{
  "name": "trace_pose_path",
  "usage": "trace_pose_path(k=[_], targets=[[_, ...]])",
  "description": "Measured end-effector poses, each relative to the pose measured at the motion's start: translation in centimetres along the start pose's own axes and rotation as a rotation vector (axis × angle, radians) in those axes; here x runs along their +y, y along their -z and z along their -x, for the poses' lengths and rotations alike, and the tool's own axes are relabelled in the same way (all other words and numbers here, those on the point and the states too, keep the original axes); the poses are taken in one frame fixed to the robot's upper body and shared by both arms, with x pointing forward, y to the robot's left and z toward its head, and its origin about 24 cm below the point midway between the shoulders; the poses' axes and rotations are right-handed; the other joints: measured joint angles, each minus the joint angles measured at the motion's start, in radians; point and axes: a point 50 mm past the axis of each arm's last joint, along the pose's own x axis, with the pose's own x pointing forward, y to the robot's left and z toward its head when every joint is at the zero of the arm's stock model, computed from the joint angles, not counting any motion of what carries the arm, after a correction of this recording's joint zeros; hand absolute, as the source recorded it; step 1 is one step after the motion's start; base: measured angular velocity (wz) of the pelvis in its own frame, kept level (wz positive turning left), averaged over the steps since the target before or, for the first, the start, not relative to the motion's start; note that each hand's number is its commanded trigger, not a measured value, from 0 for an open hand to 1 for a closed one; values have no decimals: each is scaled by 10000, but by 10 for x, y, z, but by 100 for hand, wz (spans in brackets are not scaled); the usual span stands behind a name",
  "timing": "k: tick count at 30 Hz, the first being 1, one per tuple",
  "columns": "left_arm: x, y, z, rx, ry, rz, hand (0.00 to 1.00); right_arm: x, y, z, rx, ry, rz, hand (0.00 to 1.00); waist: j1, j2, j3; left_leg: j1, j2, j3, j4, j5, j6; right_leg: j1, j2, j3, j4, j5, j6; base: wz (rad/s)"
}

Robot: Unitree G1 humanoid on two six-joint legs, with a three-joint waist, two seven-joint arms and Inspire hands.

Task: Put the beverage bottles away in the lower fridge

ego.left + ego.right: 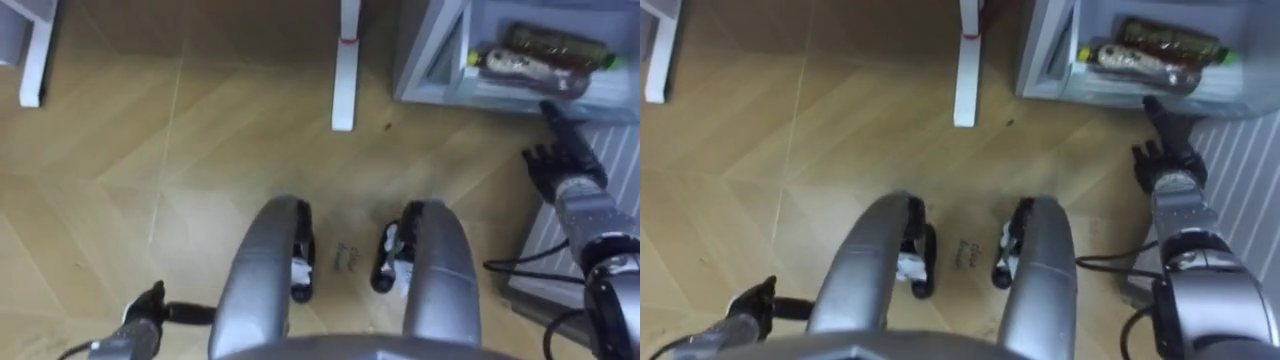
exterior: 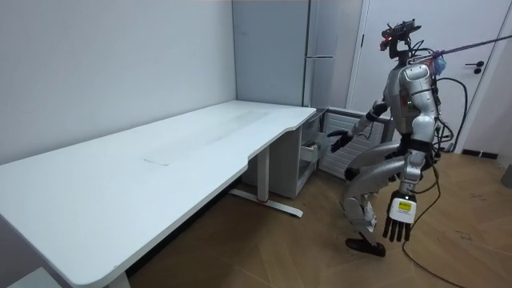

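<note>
The robot stands with bent knees on the wooden floor just past the end of the white desk. It faces the tall grey fridge, whose lower drawer stands open. Two drinks, both bottles, lie on their sides in the drawer, close together along its length. The darker one lies behind the one with the pale label. The drawer's right end is cut off, and what is in the bottles is hard to make out.

The right hand reaches toward the drawer's near edge, fingers straight and slightly spread, and is empty. Whether its fingertips touch that edge cannot be told. The left hand hangs low beside the thigh, fingers straight down and loose, holding nothing. In the eye views it is a dark shape at the lower left, partly cut off. A desk leg stands left of the drawer.
</note>
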Motion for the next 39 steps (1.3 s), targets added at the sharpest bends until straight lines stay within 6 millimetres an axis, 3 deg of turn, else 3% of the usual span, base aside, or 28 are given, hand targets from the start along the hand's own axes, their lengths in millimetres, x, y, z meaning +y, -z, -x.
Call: trace_pose_path(k=[4, 10, 21, 26, 34, 37, 39], targets=[[-4, -2, 0, -72, 230, -166, 0, 24, -6, -4, -153, -753, -401, 0, -40, -47, 11, -535, 14, 23, 796, -219, 47, -578, -187, 151, 873, -319, -71, 9], [-8, 0, 1, 46, 695, -199, 0, 31, -11, -4, -238, -1194, -688, 0, -111, -130, 40, -1215, 3, -41, 1406, -274, 116, -1239, -388, 190, 1465, -414, -118, 5], [8, 19, 9, 152, 590, -323, 0, 48, -10, -3, -83, -1806, -742, 0, -134, -228, 47, -1561, 124, 117, 1274, -229, 46, -1702, -416, 216, 1344, -342, -140, -6], [18, 29, 15, 125, 350, -245, 0, 65, -6, -1, 362, -1733, -538, 0, -341, -501, 43, -1672, 162, 202, 1192, -211, 9, -1902, -577, 177, 1331, -304, -205, -2], [14, 20, 17, -360, 307, -251, 0, 85, -10, 4, 243, -1494, -236, 0, -315, -494, 40, -1867, 171, 208, 1199, -214, 22, -2106, -586, 174, 1322, -254, -227, 0], [15, 21, 19, -644, 293, -146, 0, 100, -19, 5, -18, -1590, -296, 0, -233, -458, 27, -1849, 84, 245, 1026, -123, 18, -2104, -770, 145, 1271, -242, -255, 12], [16, 25, 20, -567, 236, -76, 0, 112, -22, 6, -179, -1780, -409, 0, -167, -446, 28, -1830, -14, 222, 789, 17, -118, -2071, -893, 52, 1121, -206, -322, 16]])
